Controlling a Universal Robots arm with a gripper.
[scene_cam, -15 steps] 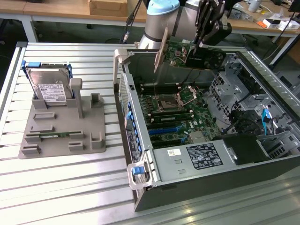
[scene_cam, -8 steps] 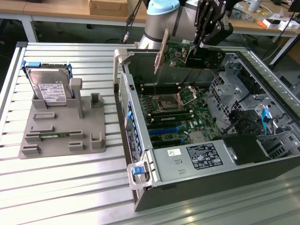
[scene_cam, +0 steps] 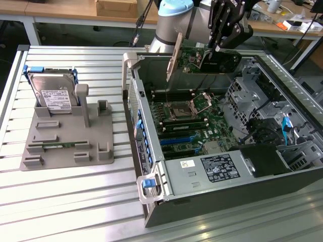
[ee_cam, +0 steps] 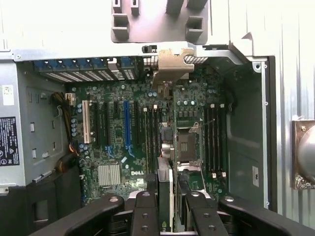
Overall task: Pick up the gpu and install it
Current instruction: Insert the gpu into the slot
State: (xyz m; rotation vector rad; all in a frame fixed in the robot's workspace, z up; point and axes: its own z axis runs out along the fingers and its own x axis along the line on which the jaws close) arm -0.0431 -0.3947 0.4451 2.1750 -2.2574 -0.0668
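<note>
My gripper [scene_cam: 218, 46] is shut on the gpu [scene_cam: 214, 60], a green card with a black fan. It holds the card on edge above the back of the open computer case [scene_cam: 151, 166]. The card's silver end bracket [scene_cam: 173, 63] hangs down toward the case's rear wall. In the wrist view the gpu [ee_cam: 165, 189] runs edge-on between the two black fingers [ee_cam: 144, 211], and its bracket [ee_cam: 172, 66] shows at the far end. The motherboard [scene_cam: 186, 121] lies below with its blue expansion slot [ee_cam: 127, 123] off to one side of the card.
A grey fixture [scene_cam: 65, 146] on the slatted table holds an upright hard drive [scene_cam: 50, 93] and a memory stick [scene_cam: 53, 146]. Inside the case are a power supply [scene_cam: 217, 169], a drive cage [scene_cam: 250, 96] and loose cables [scene_cam: 287, 128]. Workbenches stand behind.
</note>
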